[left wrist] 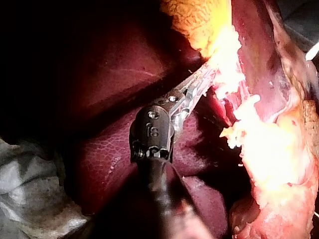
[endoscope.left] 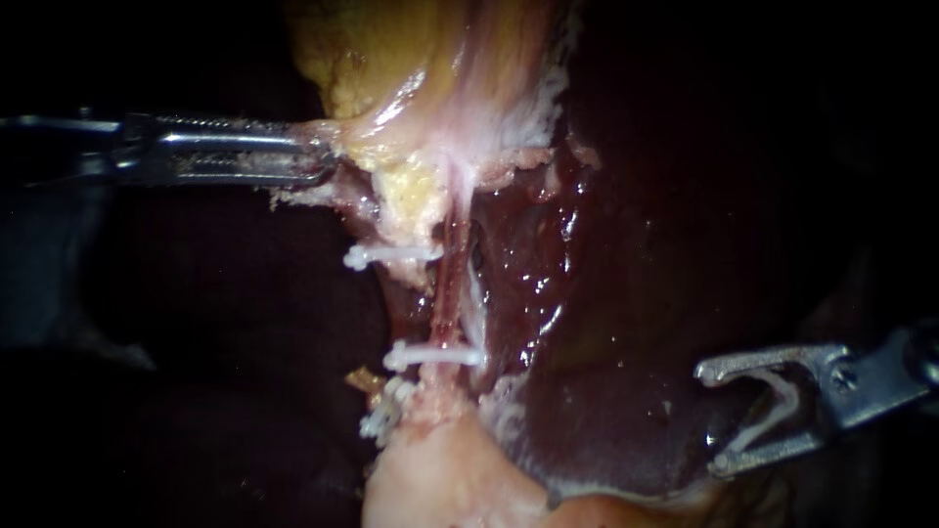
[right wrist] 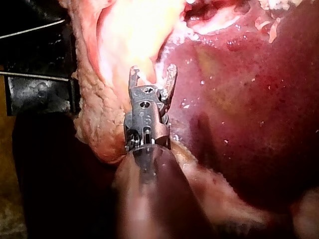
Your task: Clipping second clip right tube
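The right tube (endoscope.left: pixel 445 308) is the thin red one, I think. It runs down the middle, from the gallbladder (endoscope.left: pixel 489 68) above to a pale lump of tissue below. The dark liver (endoscope.left: pixel 636 244) lies just beside it. One white clip (endoscope.left: pixel 435 356) sits across the tube, low down. Another white clip (endoscope.left: pixel 391 255) sits higher and more to the left. It seems to belong to the tube next door. A few more small clips (endoscope.left: pixel 383 416) bunch together at the bottom left.

The left instrument (endoscope.left: pixel 328 161) comes in flat from the side. Its claw is clenched on the yellow edge of tissue under the gallbladder. I think it pulls that edge sideways so the tubes are stretched out, which makes them easy to see and reach.

The right instrument (endoscope.left: pixel 707 420) lies low over the edge of the liver, well apart from the tube. It points across toward the middle. Its claw stands wide, with a new clip (endoscope.left: pixel 773 411) sitting inside it, and both sides of the claw seem to touch that clip. The clip is ready but has not been put on anything yet.

To finish the job, the claw would need to travel over to the red tube. One side would have to go on each side of it, at a bare spot away from the clip already there.
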Robot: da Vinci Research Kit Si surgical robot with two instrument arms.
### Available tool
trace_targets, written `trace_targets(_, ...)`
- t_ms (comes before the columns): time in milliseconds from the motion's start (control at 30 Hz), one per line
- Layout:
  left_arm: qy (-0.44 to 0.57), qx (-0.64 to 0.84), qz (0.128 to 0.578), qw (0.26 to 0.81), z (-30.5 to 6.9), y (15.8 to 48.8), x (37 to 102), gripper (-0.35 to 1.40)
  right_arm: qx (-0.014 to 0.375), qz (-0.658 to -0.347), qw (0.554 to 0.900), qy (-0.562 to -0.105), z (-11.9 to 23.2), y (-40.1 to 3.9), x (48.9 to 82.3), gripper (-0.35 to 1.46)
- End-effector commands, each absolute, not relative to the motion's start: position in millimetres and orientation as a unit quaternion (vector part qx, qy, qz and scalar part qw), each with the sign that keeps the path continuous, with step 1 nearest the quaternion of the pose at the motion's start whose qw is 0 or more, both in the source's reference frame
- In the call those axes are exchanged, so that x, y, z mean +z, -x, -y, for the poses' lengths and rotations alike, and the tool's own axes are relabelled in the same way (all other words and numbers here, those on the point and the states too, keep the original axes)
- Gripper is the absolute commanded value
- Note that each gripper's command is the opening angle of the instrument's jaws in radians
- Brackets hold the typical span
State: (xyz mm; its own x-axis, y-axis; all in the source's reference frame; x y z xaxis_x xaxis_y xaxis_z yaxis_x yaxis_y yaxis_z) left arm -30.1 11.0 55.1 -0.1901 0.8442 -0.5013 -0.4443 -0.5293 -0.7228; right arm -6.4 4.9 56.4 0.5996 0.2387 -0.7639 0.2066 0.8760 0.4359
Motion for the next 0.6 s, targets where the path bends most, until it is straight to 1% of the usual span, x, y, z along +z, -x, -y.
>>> trace_targets(33, 0.465, 0.741, 0.216, 0.435, -11.0, 30.0, 55.0, -0.35, 0.009, -0.447, 0.859, -0.249, -4.9, 6.4, 56.4, 0.49)
trace_targets(233, 0.465, 0.74, 0.222, 0.433, -11.7, 28.6, 53.7, -0.35, 0.009, -0.447, 0.859, -0.249, -4.9, 6.4, 56.4, 0.49)
trace_targets(467, 0.467, 0.733, 0.211, 0.448, -13.7, 25.0, 50.3, -0.35, 0.009, -0.447, 0.859, -0.249, -4.9, 6.4, 56.4, 0.49)
trace_targets(600, 0.47, 0.729, 0.209, 0.452, -14.1, 23.6, 49.1, -0.35, 0.009, -0.447, 0.859, -0.249, -4.9, 6.4, 56.4, 0.49)
